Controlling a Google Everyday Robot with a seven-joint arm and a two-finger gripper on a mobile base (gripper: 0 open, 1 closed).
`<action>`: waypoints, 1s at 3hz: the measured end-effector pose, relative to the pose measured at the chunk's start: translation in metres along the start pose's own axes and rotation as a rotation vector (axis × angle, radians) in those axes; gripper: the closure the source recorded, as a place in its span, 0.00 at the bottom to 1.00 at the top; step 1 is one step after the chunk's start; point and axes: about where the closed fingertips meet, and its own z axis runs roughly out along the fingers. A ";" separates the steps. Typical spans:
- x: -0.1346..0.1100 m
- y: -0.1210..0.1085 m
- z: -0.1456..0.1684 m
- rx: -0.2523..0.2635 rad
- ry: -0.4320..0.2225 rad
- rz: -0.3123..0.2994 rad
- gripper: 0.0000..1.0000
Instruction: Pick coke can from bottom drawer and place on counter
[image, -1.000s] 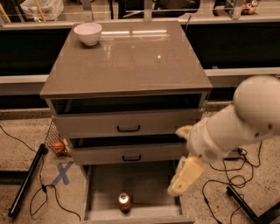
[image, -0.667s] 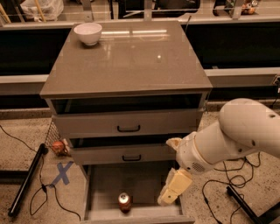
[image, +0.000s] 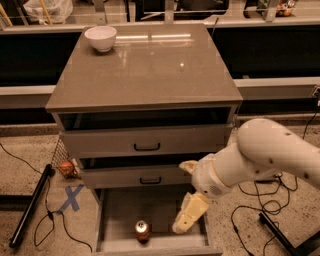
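The small red soda can with a silver top (image: 142, 231) is seen standing upright on the flat floor of the wide, shallow grey bottom drawer (image: 120, 207), which is pulled out at the near foot of the cabinet. The can is set close to the drawer's near wall, roughly at mid-width. The cream-coloured claw (image: 189, 216) at the end of the bulky white arm (image: 260, 155) is held low over the right part of the drawer, pointed down and to the left. It is near the can but apart from it. The claw is fully open, and nothing is seen gripped in it.

The step in hand is judged to be the reach for the can. It would be done well if the claw were carried left until centred over the can, spread wider than the can, and lowered so that the can's sides are taken at mid-height. The near wall just beside the can and the grey middle drawer with a black handle (image: 110, 176) above it should be kept clear of. A sideways brush is to be avoided, since the upright can could be toppled and set rolling. For placing, bare surface is offered by the large glossy grey-brown worktop (image: 150, 70), where only a white bowl (image: 100, 38) is seen, at the far left corner.
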 end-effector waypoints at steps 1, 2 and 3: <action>0.005 0.006 0.066 -0.093 -0.150 -0.029 0.00; -0.011 -0.008 0.087 0.006 -0.419 -0.020 0.00; 0.001 -0.027 0.091 0.096 -0.490 -0.024 0.00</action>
